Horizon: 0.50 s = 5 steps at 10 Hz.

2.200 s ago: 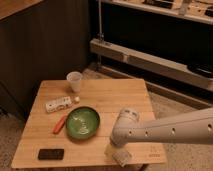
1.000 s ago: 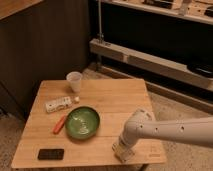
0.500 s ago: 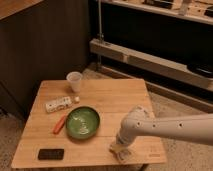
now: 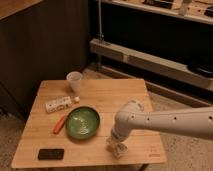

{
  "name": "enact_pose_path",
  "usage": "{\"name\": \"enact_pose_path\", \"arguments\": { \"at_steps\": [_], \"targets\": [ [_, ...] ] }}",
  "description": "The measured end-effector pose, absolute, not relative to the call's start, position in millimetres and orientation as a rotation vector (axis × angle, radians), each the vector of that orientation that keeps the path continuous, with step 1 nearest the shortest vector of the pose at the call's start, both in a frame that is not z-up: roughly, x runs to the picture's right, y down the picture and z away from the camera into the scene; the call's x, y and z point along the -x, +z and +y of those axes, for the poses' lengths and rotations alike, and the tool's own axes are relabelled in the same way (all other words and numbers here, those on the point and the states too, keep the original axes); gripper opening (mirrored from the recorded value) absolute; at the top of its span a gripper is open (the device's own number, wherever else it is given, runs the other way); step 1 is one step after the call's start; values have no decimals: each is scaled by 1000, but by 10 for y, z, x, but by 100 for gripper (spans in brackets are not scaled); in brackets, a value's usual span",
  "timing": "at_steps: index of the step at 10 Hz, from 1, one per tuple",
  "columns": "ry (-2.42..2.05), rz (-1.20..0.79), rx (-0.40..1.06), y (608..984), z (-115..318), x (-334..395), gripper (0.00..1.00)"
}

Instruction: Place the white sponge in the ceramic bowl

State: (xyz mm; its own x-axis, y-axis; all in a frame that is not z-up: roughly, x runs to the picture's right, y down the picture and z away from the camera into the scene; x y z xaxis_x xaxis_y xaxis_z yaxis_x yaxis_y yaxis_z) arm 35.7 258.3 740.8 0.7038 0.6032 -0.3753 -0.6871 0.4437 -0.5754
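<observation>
nearest, the claw (image 4: 117,148) sits low at the front right edge of the table (image 4: 135,102); it is closed, but whether it is gripping anything i cannot tell. the white sponge cannot be made out, perhaps hidden under it. just left and farther back, the ceramic bowl (image 4: 82,122) looks empty. judging by that, the carry and the drop are not yet done.

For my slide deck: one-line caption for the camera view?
Robot hand low at the wooden table's front edge, right of the green ceramic bowl.
</observation>
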Motion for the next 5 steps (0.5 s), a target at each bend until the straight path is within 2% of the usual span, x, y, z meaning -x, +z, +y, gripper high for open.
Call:
{"name": "enact_pose_path", "arguments": {
  "at_steps": [5],
  "targets": [
    [762,108,758,7328,2267,-82,2]
  ]
}}
